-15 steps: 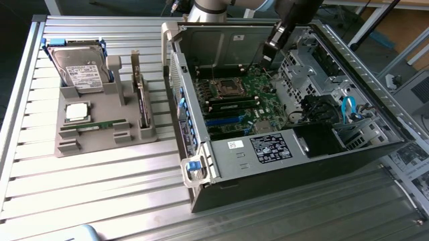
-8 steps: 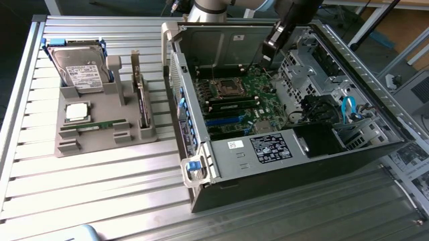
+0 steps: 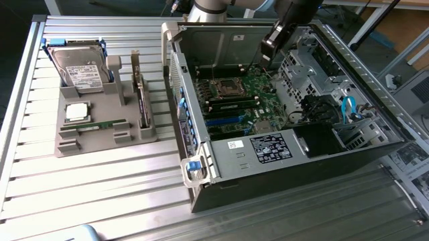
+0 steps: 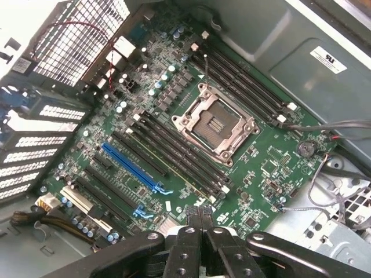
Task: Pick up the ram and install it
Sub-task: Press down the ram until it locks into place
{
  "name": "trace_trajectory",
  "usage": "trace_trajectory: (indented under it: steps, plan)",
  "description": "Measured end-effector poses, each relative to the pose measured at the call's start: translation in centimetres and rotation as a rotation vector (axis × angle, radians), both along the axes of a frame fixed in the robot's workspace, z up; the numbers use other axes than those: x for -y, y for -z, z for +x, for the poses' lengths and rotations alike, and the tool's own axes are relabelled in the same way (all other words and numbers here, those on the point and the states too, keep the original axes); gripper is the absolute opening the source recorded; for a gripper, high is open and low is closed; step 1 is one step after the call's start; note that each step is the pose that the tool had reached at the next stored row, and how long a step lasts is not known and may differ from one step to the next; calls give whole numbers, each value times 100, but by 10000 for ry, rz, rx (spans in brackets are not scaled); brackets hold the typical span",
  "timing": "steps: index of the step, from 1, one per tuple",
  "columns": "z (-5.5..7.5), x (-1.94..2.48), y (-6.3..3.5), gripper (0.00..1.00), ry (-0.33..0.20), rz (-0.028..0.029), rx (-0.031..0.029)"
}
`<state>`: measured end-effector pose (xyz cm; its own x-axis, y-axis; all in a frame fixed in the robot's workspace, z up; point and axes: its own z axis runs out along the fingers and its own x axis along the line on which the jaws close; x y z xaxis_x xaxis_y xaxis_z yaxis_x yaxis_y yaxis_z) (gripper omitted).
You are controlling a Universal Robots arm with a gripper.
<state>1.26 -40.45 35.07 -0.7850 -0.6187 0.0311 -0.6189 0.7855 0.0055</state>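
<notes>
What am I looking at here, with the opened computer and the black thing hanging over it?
These are two pictures of one moment. The exterior view comes from a camera standing off to the side; the wrist view comes from a camera mounted on the robot arm itself, looking down past its gripper.

The machine is a single robot arm reaching into an open computer case on a ribbed metal table. Below it lies the green motherboard, with an empty processor socket and long black memory slots.

On the exterior view's left, a grey holder keeps spare parts: a hard drive, a square processor chip, and the ram, a thin green stick lying in its groove.

The gripper is shut and appears to hold nothing; the ram has not been picked up.
</notes>
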Motion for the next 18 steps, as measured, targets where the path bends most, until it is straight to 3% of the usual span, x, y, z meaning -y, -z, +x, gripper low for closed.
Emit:
trace_trajectory:
  steps: [18]
  plan:
    - [-1,0,1,11,1036,-1,0]
